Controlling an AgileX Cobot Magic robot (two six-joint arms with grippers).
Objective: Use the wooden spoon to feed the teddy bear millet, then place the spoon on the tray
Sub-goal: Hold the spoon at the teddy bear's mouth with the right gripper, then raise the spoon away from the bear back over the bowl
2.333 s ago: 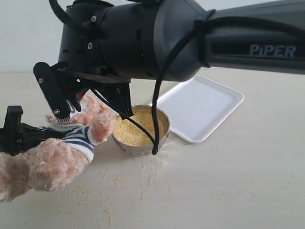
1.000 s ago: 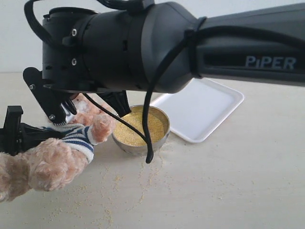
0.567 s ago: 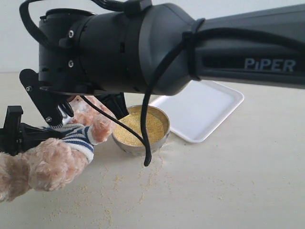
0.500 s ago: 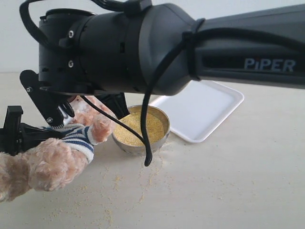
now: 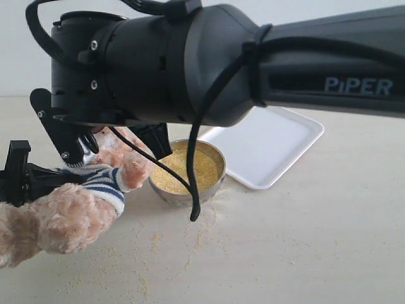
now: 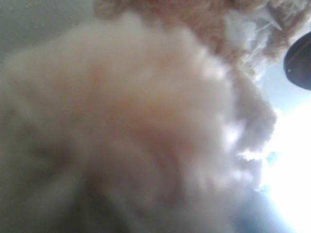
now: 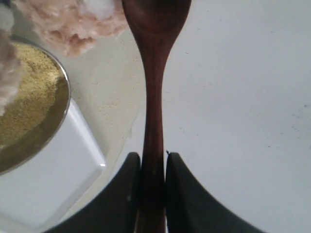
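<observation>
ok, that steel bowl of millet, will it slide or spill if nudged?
Probably slides: smooth steel bowl on a bare tabletop. The millet sits near the rim, so a bump likely spills more. Low and wide, so tipping seems unlikely.

Right arm (image 5: pixel 158 63) leftward (by teddy bear (image 5: pixel 69 218))

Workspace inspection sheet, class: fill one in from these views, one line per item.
Surface: pale table, dusted with grains.
Job's things: teddy bear lying at left; millet heaped in steel bowl; wooden spoon held out near the bear's fur; tray beside the bowl.
Clutter: loose grains in front of the bowl.
End effectors: right end effector shut on the spoon's handle; left end effector at the bear, jaws hidden by fur.
Cables: black cable dangling before the bowl.
Surroundings: plain wall; nothing else seen.
</observation>
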